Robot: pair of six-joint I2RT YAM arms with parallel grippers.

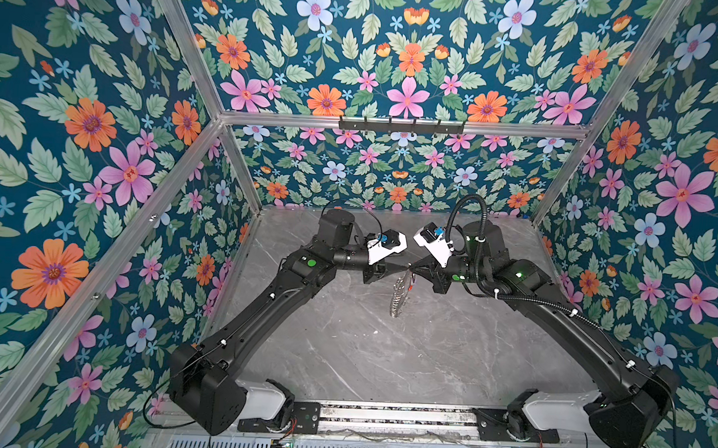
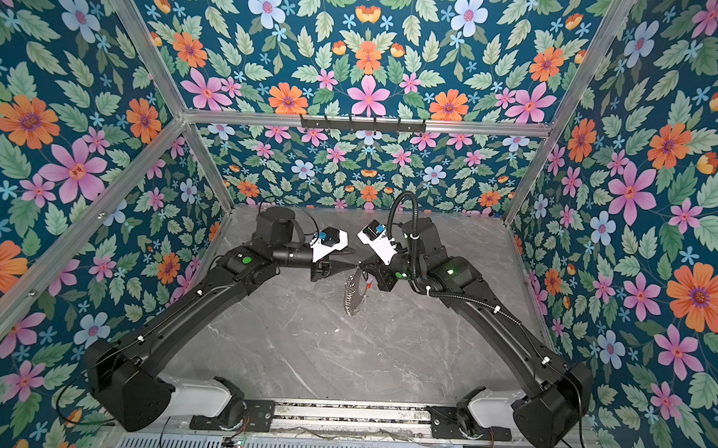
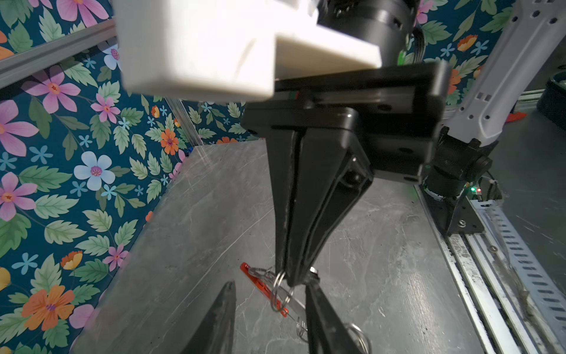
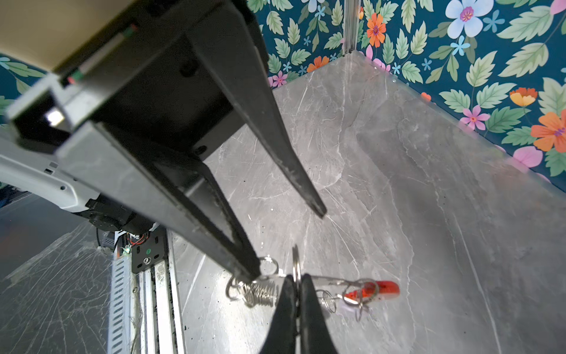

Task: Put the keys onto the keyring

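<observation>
- The keyring (image 3: 260, 283) is held on its thin wire by the right gripper (image 4: 297, 279). The jaws of that gripper are pressed fully together on it.
- A small silver ring (image 4: 295, 260) is seen standing upright just past the right gripper's tips.
- The red section (image 4: 384, 288) of the keyring is found to one side of those tips. A bunch of small rings (image 4: 260, 294) is gathered on the other side.
- The left gripper (image 4: 288, 243) is seen with its jaws partly apart, and nothing is clamped between them.
- One finger (image 4: 214, 233) of the left gripper is laid against the keyring just beside the bunch of small rings. The other finger is kept clear of it.
- In both top views the keyring is shown hanging below the two meeting grippers, over the grey table (image 1: 426, 361). Its low end does not touch the table.
</observation>
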